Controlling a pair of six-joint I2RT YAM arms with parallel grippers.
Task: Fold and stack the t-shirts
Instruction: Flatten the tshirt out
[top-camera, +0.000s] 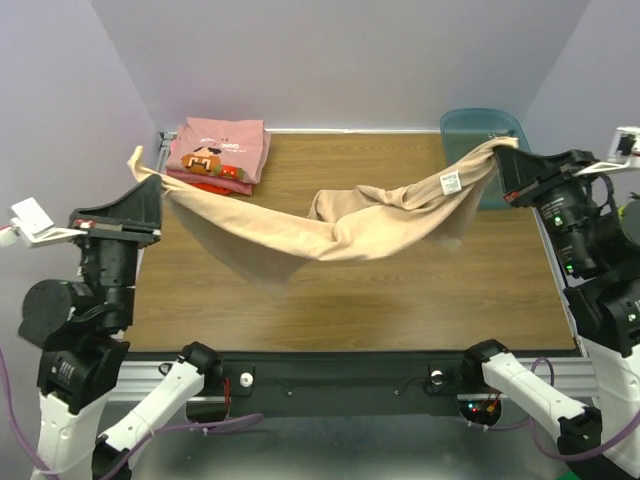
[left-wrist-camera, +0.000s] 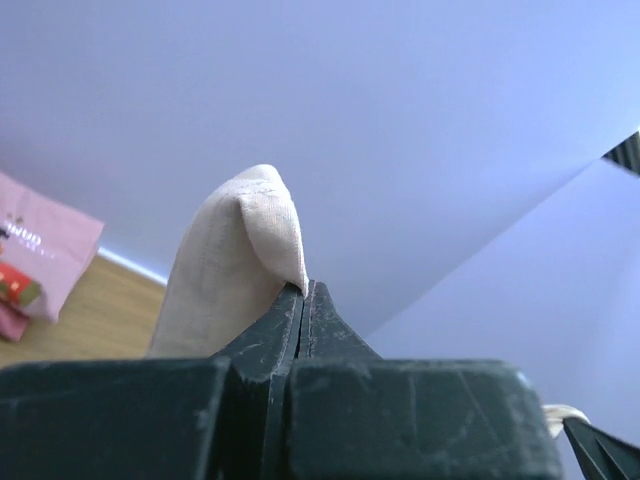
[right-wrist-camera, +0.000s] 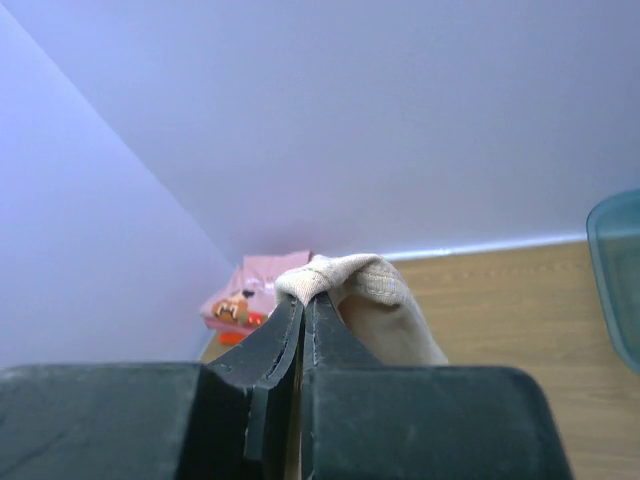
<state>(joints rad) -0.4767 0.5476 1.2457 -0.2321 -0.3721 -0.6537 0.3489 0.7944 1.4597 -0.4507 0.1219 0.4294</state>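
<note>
The tan t-shirt (top-camera: 320, 235) hangs stretched in the air across the table, sagging in the middle. My left gripper (top-camera: 140, 165) is shut on its left end; the cloth (left-wrist-camera: 235, 265) sticks up out of the closed jaws. My right gripper (top-camera: 510, 148) is shut on its right end; a bunched tan edge (right-wrist-camera: 350, 280) shows at the closed tips. The pink t-shirt with the cartoon face (top-camera: 220, 148) lies folded at the back left on top of the red-orange t-shirt (top-camera: 225, 186). The pink shirt also shows in the right wrist view (right-wrist-camera: 250, 295).
A teal translucent bin (top-camera: 485, 135) stands at the back right, partly behind the raised shirt, its rim in the right wrist view (right-wrist-camera: 615, 270). The wooden table (top-camera: 400, 300) lies under the hanging cloth. Purple walls close in the back and sides.
</note>
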